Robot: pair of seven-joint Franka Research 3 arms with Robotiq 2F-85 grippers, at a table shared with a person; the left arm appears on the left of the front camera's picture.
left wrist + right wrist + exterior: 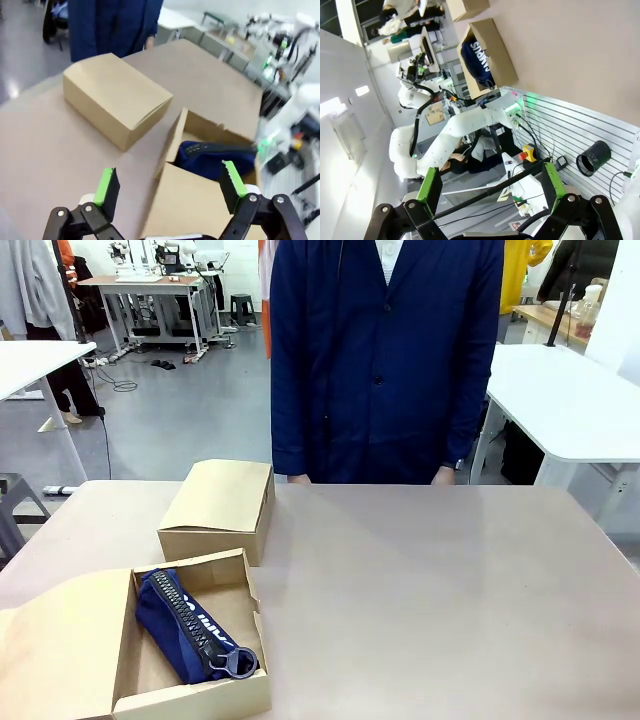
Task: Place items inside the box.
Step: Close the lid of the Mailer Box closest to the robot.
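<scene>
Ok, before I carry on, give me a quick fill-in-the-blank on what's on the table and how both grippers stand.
The navy pouch lies inside the ____ box.
The second box, farther from the robot, has its lid ____.
The left gripper and the right gripper both have their jaws ____.

Missing words: open; closed; open

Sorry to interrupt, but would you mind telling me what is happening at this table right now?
A packing job is under way. The navy zip pencil pouch already lies inside the open cardboard box, with a closed cardboard box just behind it. Nothing is being handled: the left gripper hovers off to the left side with its jaws apart and empty, and the right gripper is open too, off the table's edge. A person in a navy coat stands at the far side.
</scene>
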